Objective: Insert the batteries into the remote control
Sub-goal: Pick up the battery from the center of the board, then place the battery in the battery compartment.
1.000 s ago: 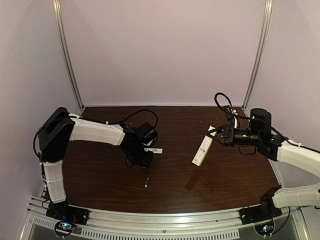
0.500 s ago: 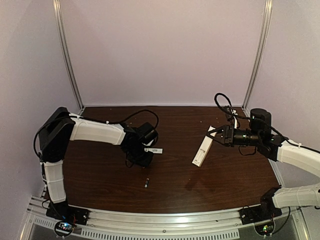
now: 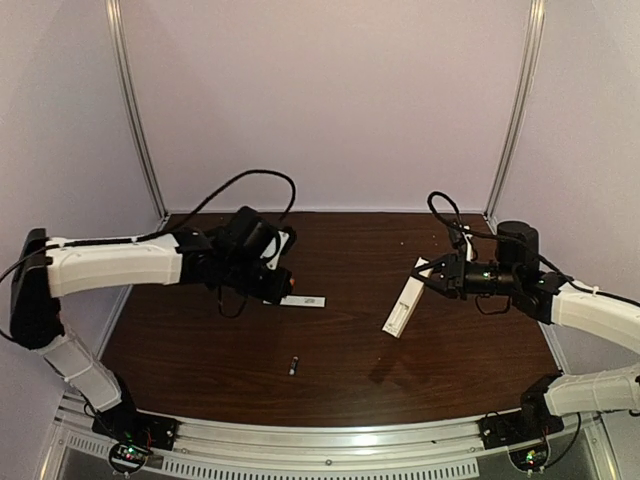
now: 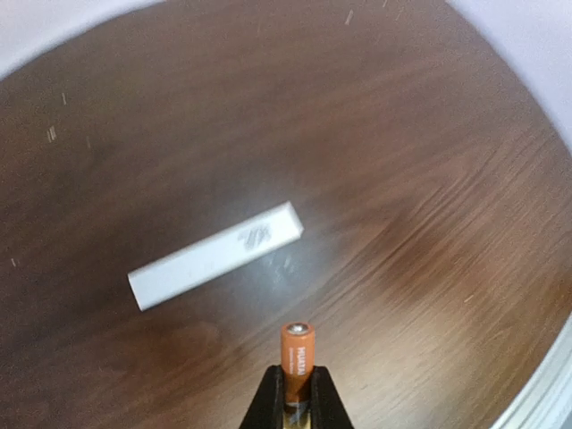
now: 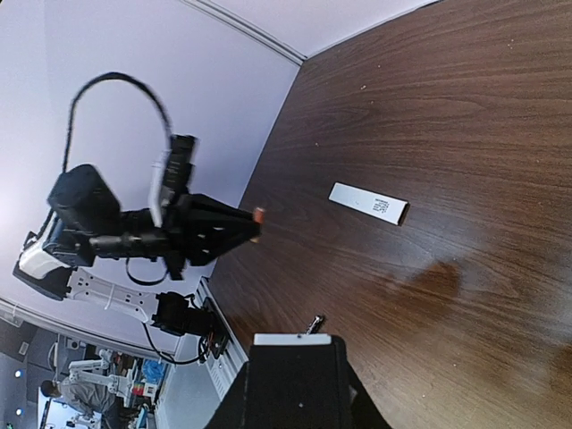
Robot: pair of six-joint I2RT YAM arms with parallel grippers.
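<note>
My left gripper (image 3: pixel 284 282) hangs above the table, shut on the orange battery (image 4: pixel 298 359), which sticks out past the black fingertips with its metal tip forward. In the right wrist view that battery's orange tip (image 5: pixel 257 214) shows at the left gripper's nose. The black battery (image 3: pixel 293 366) lies loose on the wood near the front. My right gripper (image 3: pixel 427 273) is shut on the upper end of the remote control (image 3: pixel 401 305), a slim white bar held off the table and slanting down to the left. In the right wrist view only the remote's white end edge (image 5: pixel 292 340) shows.
A small flat white strip with grey print (image 3: pixel 303 301) lies on the wood just right of the left gripper and shows below it in the left wrist view (image 4: pixel 214 256). Pale walls and metal corner posts (image 3: pixel 137 110) close in the dark wooden table (image 3: pixel 350 240).
The left arm has risen from its low crouch by the white strip and stretched out, carrying the orange battery up off the table. The right arm and remote have barely moved.
</note>
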